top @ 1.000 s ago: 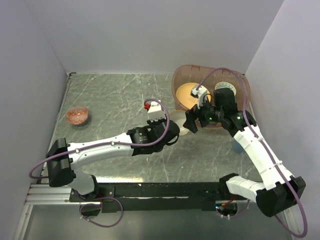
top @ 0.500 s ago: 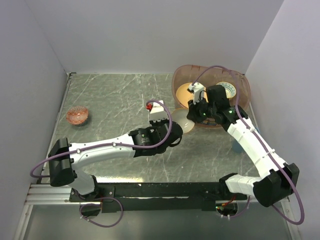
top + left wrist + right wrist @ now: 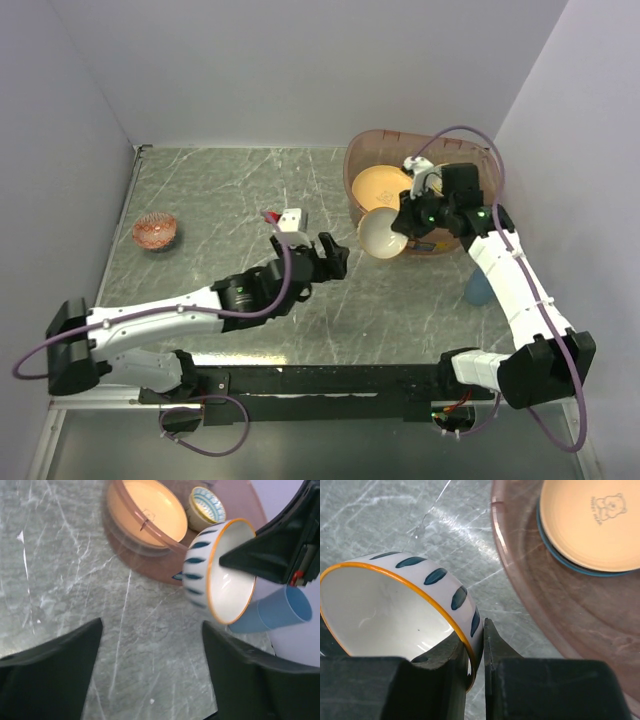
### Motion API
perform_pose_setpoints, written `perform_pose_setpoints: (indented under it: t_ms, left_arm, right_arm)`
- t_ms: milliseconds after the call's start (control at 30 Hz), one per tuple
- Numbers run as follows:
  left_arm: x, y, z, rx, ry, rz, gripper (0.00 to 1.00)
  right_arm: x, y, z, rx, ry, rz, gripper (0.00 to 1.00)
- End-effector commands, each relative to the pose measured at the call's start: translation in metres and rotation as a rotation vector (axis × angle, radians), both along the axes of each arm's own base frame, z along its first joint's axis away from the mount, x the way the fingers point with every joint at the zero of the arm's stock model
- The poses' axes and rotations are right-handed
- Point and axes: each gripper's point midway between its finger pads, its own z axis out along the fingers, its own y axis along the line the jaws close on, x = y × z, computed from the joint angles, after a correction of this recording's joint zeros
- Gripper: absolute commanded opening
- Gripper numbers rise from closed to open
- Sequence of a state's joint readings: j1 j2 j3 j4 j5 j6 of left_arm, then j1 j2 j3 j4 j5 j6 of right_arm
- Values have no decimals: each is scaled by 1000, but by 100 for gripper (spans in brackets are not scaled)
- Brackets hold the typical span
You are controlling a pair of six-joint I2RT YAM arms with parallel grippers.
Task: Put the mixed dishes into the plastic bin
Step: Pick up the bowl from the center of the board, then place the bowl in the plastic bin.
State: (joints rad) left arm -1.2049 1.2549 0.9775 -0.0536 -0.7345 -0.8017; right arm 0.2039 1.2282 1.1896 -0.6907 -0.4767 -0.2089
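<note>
Pinching rim of white bowl (image 3: 380,610) between right fingers (image 3: 545,690), left fingers (image 3: 45,680) released, nearby

Light blue cup (image 3: 477,290) mostly hidden behind right arm (image 3: 512,290), 4 o'clock in top view. Plastic bin (image 3: 520,595) cut off at right wrist view's 3 o'clock edge. Blue-striped bowl (image 3: 395,610) rim hidden at 6 o'clock by right hand (image 3: 479,650).

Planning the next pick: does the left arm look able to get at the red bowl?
Probably yes. The red bowl sits alone at the left, and nothing lies between it and the left pincer, which is open and empty.
</note>
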Motion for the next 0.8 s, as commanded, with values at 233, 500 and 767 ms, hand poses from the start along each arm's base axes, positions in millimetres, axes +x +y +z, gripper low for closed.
perform_pose_setpoints:
  t_ms: [233, 500, 767]
  left_arm:
    - [12, 68, 27, -50, -132, -62, 99]
    - [41, 186, 23, 35, -153, 171, 99]
    - [50, 239, 26, 171, -138, 319, 99]
  right_arm:
    - [26, -34, 69, 130, -180, -46, 0]
    - [77, -90, 72, 136, -187, -295, 0]
    - [128, -143, 61, 102, -168, -514, 0]
